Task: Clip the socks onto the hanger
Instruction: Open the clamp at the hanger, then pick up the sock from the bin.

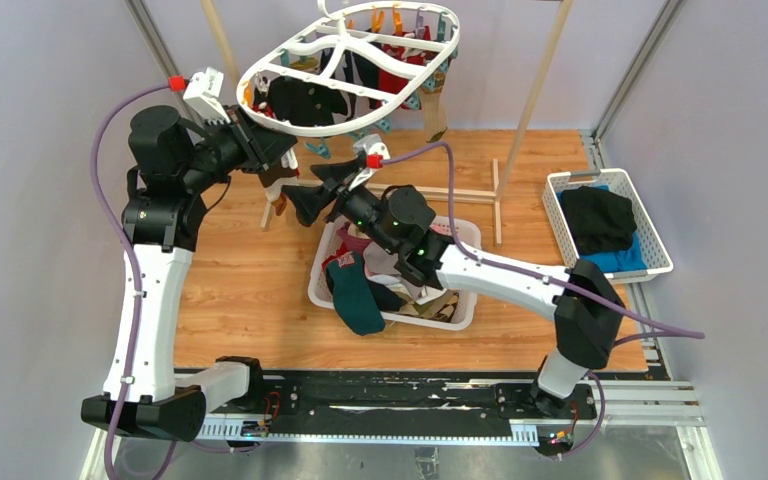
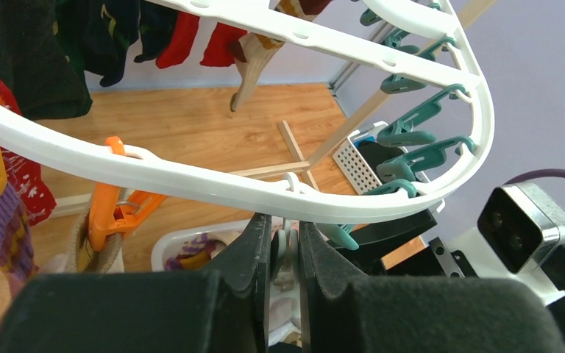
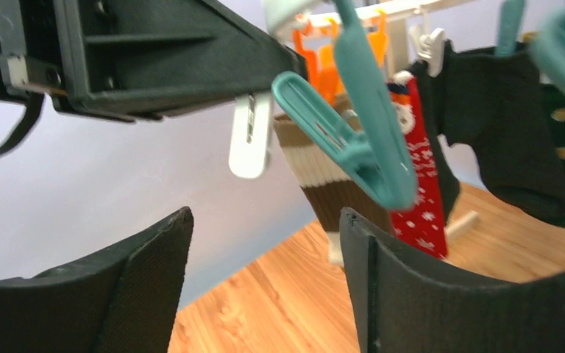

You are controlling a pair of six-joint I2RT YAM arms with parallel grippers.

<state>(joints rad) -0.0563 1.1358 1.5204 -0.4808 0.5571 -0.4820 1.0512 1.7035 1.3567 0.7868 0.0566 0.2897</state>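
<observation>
The white oval hanger hangs at the back, with several socks clipped under it and orange and teal clothespins along its rim. My left gripper is at the hanger's near-left rim. In the left wrist view it is shut on a greyish clothespin hanging just below the rim. My right gripper is open and empty just below and right of it. In the right wrist view it sits under a teal clothespin. More socks lie in the white basket, and a teal sock drapes over its near edge.
A brown-white striped sock, a red snowflake sock and a black sock hang close behind the right gripper. A white slotted basket with black and blue clothes stands at the right. The wooden pole frame stands behind.
</observation>
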